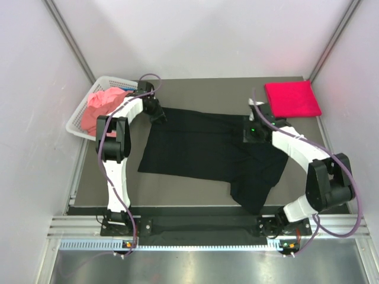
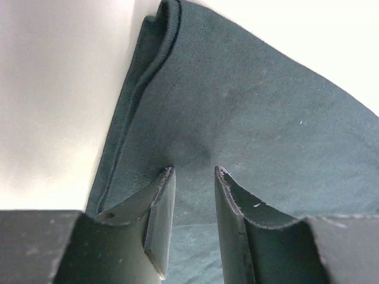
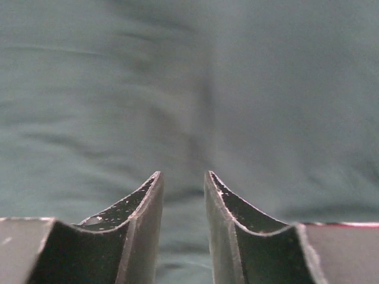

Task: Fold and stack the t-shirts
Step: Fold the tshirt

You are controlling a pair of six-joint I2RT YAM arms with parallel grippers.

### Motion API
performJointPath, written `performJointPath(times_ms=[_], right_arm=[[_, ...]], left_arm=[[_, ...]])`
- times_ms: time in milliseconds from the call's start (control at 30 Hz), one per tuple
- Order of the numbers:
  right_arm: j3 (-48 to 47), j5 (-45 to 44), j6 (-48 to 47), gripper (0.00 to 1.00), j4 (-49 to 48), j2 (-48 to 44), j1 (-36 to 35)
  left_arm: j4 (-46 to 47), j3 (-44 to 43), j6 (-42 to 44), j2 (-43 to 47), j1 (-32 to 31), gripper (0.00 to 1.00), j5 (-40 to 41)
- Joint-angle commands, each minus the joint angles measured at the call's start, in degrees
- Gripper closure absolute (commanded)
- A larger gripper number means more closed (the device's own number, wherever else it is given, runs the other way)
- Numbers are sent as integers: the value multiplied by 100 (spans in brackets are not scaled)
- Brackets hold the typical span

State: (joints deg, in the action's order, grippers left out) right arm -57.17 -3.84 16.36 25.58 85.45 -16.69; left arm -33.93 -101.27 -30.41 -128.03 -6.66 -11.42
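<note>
T-shirt (image 1: 195,148), black soft cloth, short-sleeved, is spread on grey table (image 1: 195,87). L gripper (image 2: 195,170) is held parted, tips set near shirt edge. R gripper (image 3: 182,174) is parted over shirt, perhaps touching (blurred).

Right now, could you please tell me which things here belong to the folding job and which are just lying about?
Job in hand:
black t-shirt, spread out
red t-shirt, folded
pink t-shirt, in the basket

Just lying about:
white basket
table
</note>
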Motion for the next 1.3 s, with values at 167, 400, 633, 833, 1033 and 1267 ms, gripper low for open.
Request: performJointPath(times_ms=[167,400,633,833,1033,1267], right_arm=[[-1691,-125,-303,64,-195,1437,-827],[-2008,-758,658,66,148,2098,-1126],[-2000,-1049,886,70,351,2362,-1196],[-2062,-1285,1036,74,597,2529,-1205],[-2097,-1348,975,94,667,2486,-1205],[-2343,-1321,211,100,1448,2187,-1214]], left_arm=[[27,-182,150,41,85,62,-176],[80,-217,211,15,94,62,-115],[-52,-253,291,-56,103,62,35],[-78,-296,325,-108,103,62,175],[-78,-331,317,-214,103,62,202],[-149,-489,360,-363,103,62,640]])
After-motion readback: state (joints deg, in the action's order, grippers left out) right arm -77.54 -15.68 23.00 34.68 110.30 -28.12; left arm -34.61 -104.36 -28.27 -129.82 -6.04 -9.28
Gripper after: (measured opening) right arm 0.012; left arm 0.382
